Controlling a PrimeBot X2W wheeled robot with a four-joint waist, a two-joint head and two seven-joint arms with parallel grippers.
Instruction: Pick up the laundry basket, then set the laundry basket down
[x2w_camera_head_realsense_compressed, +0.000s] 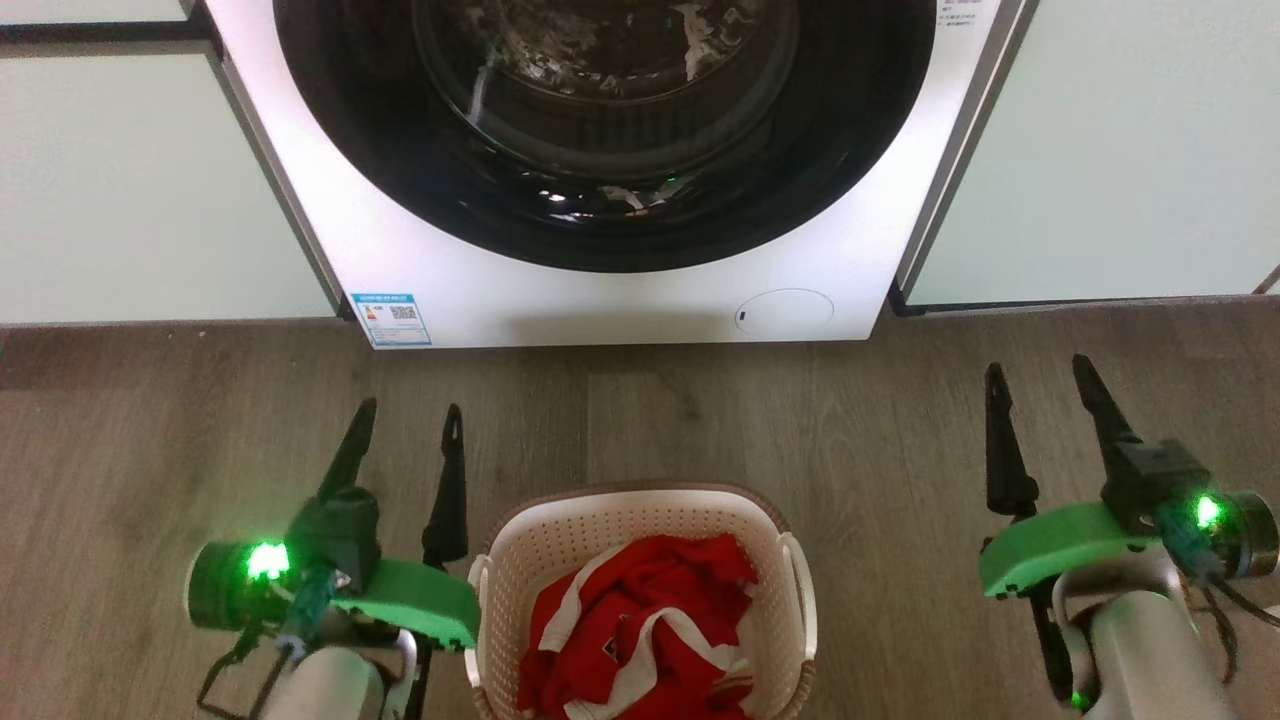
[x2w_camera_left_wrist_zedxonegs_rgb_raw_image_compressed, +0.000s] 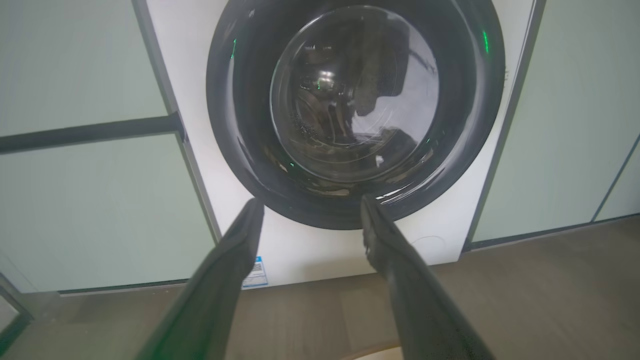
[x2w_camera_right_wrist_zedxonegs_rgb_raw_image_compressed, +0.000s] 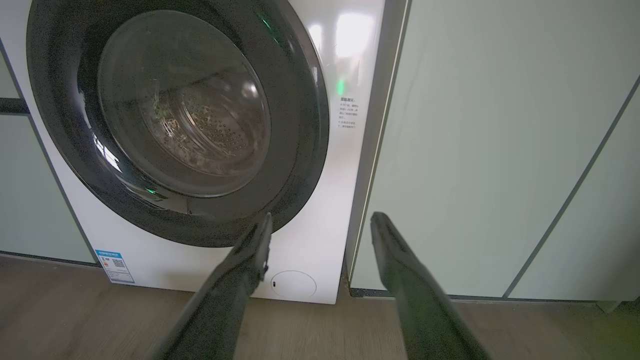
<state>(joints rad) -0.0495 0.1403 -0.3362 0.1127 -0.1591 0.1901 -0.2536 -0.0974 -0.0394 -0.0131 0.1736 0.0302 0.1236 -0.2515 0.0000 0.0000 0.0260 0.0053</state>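
The cream-white perforated laundry basket (x2w_camera_head_realsense_compressed: 560, 545) with a brown rim and white side handles stands on the wood floor at the bottom middle of the head view, holding a red-and-white garment (x2w_camera_head_realsense_compressed: 640, 630). My left gripper (x2w_camera_head_realsense_compressed: 410, 418) hovers open just left of the basket's left handle, fingers pointing toward the washer. Well to the right of the basket, my right gripper (x2w_camera_head_realsense_compressed: 1040, 372) is open too, apart from it. In the left wrist view my left gripper (x2w_camera_left_wrist_zedxonegs_rgb_raw_image_compressed: 311, 205) has nothing between its fingers. The right gripper (x2w_camera_right_wrist_zedxonegs_rgb_raw_image_compressed: 322, 220) is likewise empty in the right wrist view.
A white front-loading washing machine (x2w_camera_head_realsense_compressed: 620, 300) with a dark round door stands straight ahead, between pale green cabinet panels (x2w_camera_head_realsense_compressed: 130, 190). Bare wood floor (x2w_camera_head_realsense_compressed: 700, 420) lies between the washer and the basket.
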